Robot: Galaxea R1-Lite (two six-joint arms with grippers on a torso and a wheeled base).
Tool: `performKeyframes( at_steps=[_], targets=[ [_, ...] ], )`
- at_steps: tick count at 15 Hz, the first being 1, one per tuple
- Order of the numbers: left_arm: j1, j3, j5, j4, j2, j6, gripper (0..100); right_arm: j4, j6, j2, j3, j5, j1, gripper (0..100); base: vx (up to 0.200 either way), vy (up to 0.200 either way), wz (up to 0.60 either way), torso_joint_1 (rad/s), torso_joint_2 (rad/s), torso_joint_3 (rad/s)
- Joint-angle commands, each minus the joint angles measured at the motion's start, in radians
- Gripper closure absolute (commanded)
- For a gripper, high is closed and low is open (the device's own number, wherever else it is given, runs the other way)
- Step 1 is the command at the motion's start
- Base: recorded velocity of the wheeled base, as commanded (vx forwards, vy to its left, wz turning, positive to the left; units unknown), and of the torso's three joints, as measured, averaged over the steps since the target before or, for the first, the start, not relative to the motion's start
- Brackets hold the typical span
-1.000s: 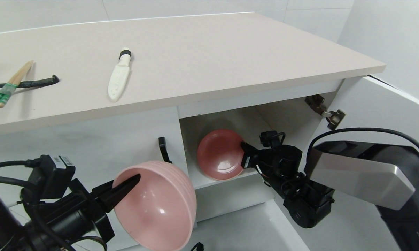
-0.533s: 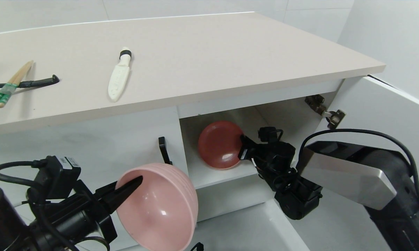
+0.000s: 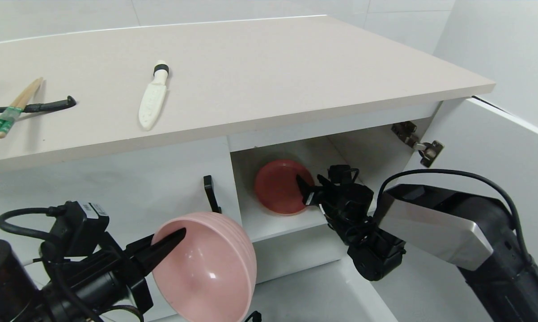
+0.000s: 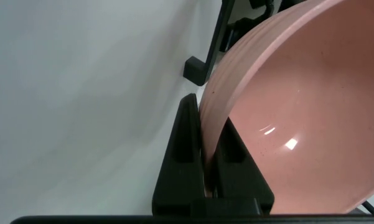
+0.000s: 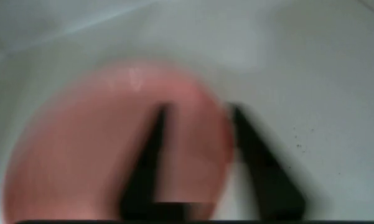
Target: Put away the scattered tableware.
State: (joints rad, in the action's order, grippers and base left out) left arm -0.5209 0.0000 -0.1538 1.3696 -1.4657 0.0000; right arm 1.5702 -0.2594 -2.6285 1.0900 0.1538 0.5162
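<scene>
Rim of the pink bowl (image 3: pixel 206 273) (image 4: pixel 299 106) sits clamped in the left claw (image 3: pixel 175 235) (image 4: pixel 204 158), one finger inside the bowl and the other against its ribbed outer wall. The bowl hangs tipped on its side, low in front of the closed cabinet door with the black handle (image 3: pixel 209 192).

Farther in, the right claw (image 3: pixel 308 180) (image 5: pixel 198 112) reaches into the open cabinet compartment. Its fingers stand apart, one over the red plate (image 3: pixel 275 188) (image 5: pixel 81 155) and the other just past the plate's rim. The wrist view is blurred, so I cannot tell whether either finger touches it. The plate lies on the shelf (image 3: pixel 273 226), toward the back. The open door (image 3: pixel 497 147) stands at the right, hung on its hinge (image 3: pixel 418 143).

Above and beyond, the surface (image 3: pixel 295 67) carries a cream knife (image 3: pixel 154 98) with a black band. Well apart, by the left edge, chopsticks (image 3: pixel 14 107) lie across a black handle (image 3: pixel 45 106).
</scene>
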Motion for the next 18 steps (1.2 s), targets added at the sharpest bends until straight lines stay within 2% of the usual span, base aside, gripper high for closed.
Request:
performKeyframes(
  at_steps=[1,4,5,7,8,9,10,11,12,15,16,17,18],
  targets=[
    [-0.011,0.000,-0.001,0.002,-0.007,-0.002,100,0.001,0.055,-0.016,0.013,0.001,-0.004,0,0.000,0.000,0.00,0.000,0.00,0.000],
    [-0.038,0.000,-0.001,0.008,-0.015,0.002,100,0.001,0.120,0.024,0.019,0.004,-0.002,0,0.000,0.000,0.00,0.000,0.00,0.000],
    [-0.038,0.000,0.000,0.011,-0.011,0.002,100,0.001,0.152,0.113,-0.048,0.006,0.013,0,0.000,0.000,0.00,0.000,0.00,0.000],
    [-0.051,0.000,0.000,0.006,-0.007,0.002,100,0.001,0.180,0.301,-0.266,0.000,0.045,0,0.000,0.000,0.00,0.000,0.00,0.000],
    [-0.061,0.000,0.000,0.003,-0.008,0.003,100,0.001,0.181,0.360,-0.320,0.001,0.059,0,0.000,0.000,0.00,0.000,0.00,0.000],
    [-0.096,0.000,0.000,0.003,-0.022,0.005,100,0.001,0.181,0.527,-0.470,0.001,0.084,0,0.000,0.000,0.00,0.000,0.00,0.000],
    [-0.105,0.000,0.000,0.005,-0.027,0.008,100,0.001,0.181,0.555,-0.501,0.001,0.085,0,0.000,0.000,0.00,0.000,0.00,0.000],
    [-0.151,0.000,-0.003,0.022,-0.057,0.017,100,0.001,0.187,0.677,-0.664,0.001,0.102,0,0.000,0.000,0.00,0.000,0.00,0.000],
    [-0.160,0.000,-0.003,0.022,-0.073,0.035,100,0.001,0.189,0.710,-0.725,0.001,0.113,0,0.000,0.000,0.00,0.000,0.00,0.000],
    [-0.173,0.000,-0.001,0.054,-0.177,0.216,100,0.001,0.229,0.901,-0.983,0.001,0.162,0,0.000,0.000,0.00,0.000,0.00,0.000],
    [-0.189,-0.002,-0.001,0.063,-0.185,0.235,100,0.001,0.232,0.923,-1.001,0.001,0.173,0,0.000,0.000,0.00,0.000,0.00,0.000],
    [-0.243,-0.018,-0.001,0.108,-0.211,0.262,100,0.001,0.232,0.952,-1.049,0.001,0.193,0,0.000,0.000,0.00,0.000,0.00,0.000],
    [-0.274,-0.037,0.007,0.132,-0.229,0.281,100,0.001,0.232,0.955,-1.064,0.001,0.194,0,0.000,0.000,0.00,0.000,0.00,0.000]
  ],
)
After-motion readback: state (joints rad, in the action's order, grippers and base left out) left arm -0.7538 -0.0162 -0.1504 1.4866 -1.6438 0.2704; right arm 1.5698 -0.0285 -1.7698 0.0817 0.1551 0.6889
